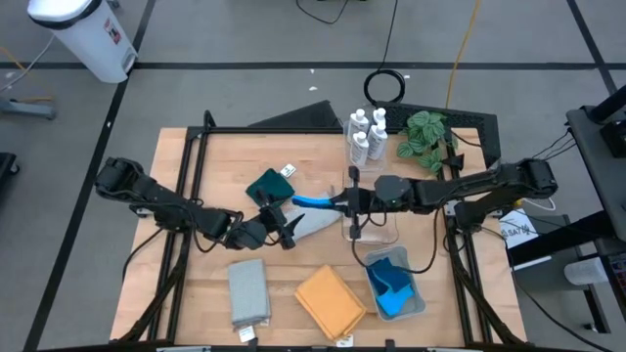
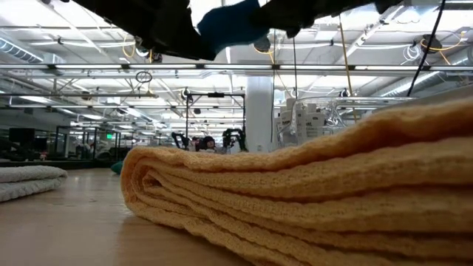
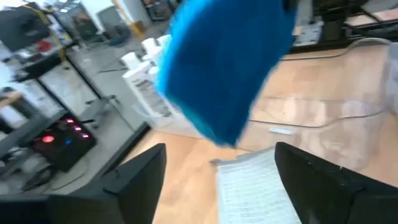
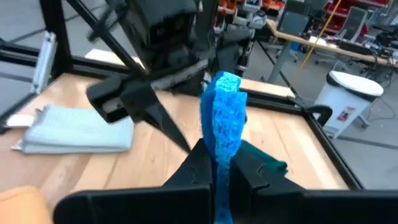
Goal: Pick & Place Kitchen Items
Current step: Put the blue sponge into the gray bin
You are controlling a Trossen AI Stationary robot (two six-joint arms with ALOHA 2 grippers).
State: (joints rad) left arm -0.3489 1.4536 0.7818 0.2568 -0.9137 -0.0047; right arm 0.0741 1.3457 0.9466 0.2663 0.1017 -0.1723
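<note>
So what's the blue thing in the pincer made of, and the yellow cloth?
The blue sponge looks like soft foam: its matte edge is full of tiny holes. The orange cloth looks like knitted cotton or similar yarn, with ribbed folds and a fuzzy surface.

The sponge (image 1: 311,201) hangs between the left gripper (image 1: 285,230) and the right gripper (image 1: 337,203), above the table (image 1: 196,166). Bottles (image 1: 365,135) stand behind it. Two folded cloths (image 1: 249,291) lie in front, side by side.

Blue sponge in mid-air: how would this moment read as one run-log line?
handover | right gripper shut on sponge | left gripper open, beside it | above table
</note>
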